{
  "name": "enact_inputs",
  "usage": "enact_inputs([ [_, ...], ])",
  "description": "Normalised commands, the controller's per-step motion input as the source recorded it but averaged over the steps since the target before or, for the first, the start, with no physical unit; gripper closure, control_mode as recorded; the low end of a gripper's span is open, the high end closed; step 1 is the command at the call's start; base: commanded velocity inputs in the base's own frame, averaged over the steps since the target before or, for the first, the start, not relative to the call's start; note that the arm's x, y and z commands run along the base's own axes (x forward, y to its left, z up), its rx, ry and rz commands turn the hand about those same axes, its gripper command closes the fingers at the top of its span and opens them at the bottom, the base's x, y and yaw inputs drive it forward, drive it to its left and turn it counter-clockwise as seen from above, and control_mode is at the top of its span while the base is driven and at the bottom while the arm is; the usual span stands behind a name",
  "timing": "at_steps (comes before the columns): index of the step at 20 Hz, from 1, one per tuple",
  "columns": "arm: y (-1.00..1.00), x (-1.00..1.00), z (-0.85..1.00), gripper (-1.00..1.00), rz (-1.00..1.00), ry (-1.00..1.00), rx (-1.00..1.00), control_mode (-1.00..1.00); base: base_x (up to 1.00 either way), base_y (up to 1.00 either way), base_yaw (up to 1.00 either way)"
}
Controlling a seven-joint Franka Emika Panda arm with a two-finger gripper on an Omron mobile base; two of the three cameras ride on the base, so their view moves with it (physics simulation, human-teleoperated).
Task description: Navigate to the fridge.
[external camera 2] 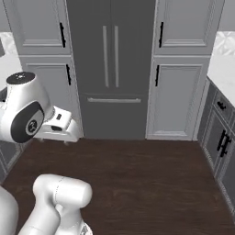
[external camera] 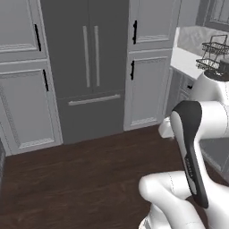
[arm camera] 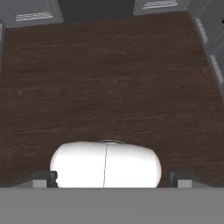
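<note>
I'm facing the fridge (external camera 2: 112, 69) squarely, dark floor (external camera 2: 133, 179) lying between us; I'm judging a slow, straight creep best. The gripper (arm camera: 111, 179) is spread wide, holding nothing.

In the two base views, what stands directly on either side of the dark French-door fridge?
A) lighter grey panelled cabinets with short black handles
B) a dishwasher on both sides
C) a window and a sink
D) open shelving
A: the fridge is flanked by tall lighter grey panelled cabinets, each door with a short black handle.
</note>
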Motion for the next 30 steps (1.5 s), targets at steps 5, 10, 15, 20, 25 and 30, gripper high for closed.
enact_inputs([
  [5, 0.0, 0.0, 0.0, -1.0, 0.0, 0.0, 0.0, 1.0, 1.0, 0.07, 0.42],
  [10, 0.0, 0.0, 0.0, -1.0, 0.0, 0.0, 0.0, 1.0, 1.0, -0.06, 0.27],
  [15, 0.0, 0.0, 0.0, -1.0, 0.0, 0.0, 0.0, 1.0, 1.0, -0.37, 0.02],
  [20, 0.0, 0.0, 0.0, -1.0, 0.0, 0.0, 0.0, 1.0, 1.0, -0.13, 0.0],
  [25, 0.0, 0.0, 0.0, -1.0, 0.0, 0.0, 0.0, 1.0, 1.0, -0.27, 0.0],
  [30, 0.0, 0.0, 0.0, -1.0, 0.0, 0.0, 0.0, 1.0, 1.0, -0.44, -0.11],
])
